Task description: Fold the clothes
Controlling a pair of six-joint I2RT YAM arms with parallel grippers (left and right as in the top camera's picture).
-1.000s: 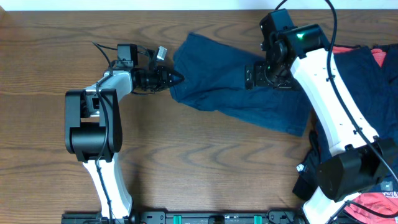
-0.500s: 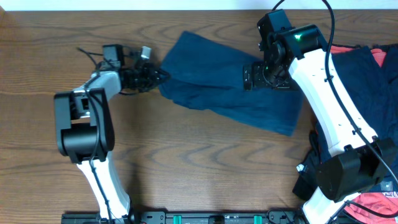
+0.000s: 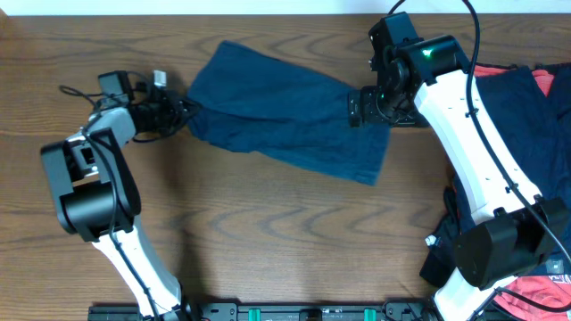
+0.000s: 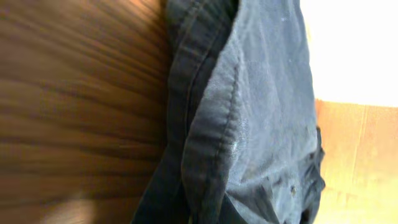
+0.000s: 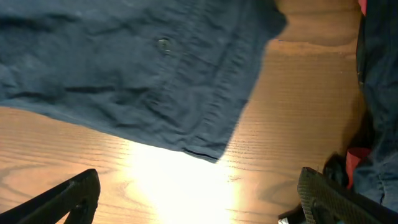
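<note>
A dark navy garment (image 3: 285, 111) lies spread across the back middle of the wooden table. My left gripper (image 3: 183, 111) is shut on its left edge. In the left wrist view the bunched seamed fabric (image 4: 249, 124) fills the middle of the frame and hides the fingers. My right gripper (image 3: 368, 107) hovers at the garment's right end, open and empty. In the right wrist view its two fingers (image 5: 199, 199) stand wide apart over bare wood, with the garment's hem (image 5: 124, 68) just beyond them.
A pile of more navy clothes (image 3: 526, 98) with a coral-red piece (image 3: 546, 78) lies at the table's right edge, also in the right wrist view (image 5: 379, 93). Another red piece (image 3: 535, 294) is at the bottom right. The left arm's cables trail at the far left.
My left gripper has moved left and dragged the navy garment with it, away from the pile. The right gripper has stayed in place, and the garment's right end has slid left beneath it.
</note>
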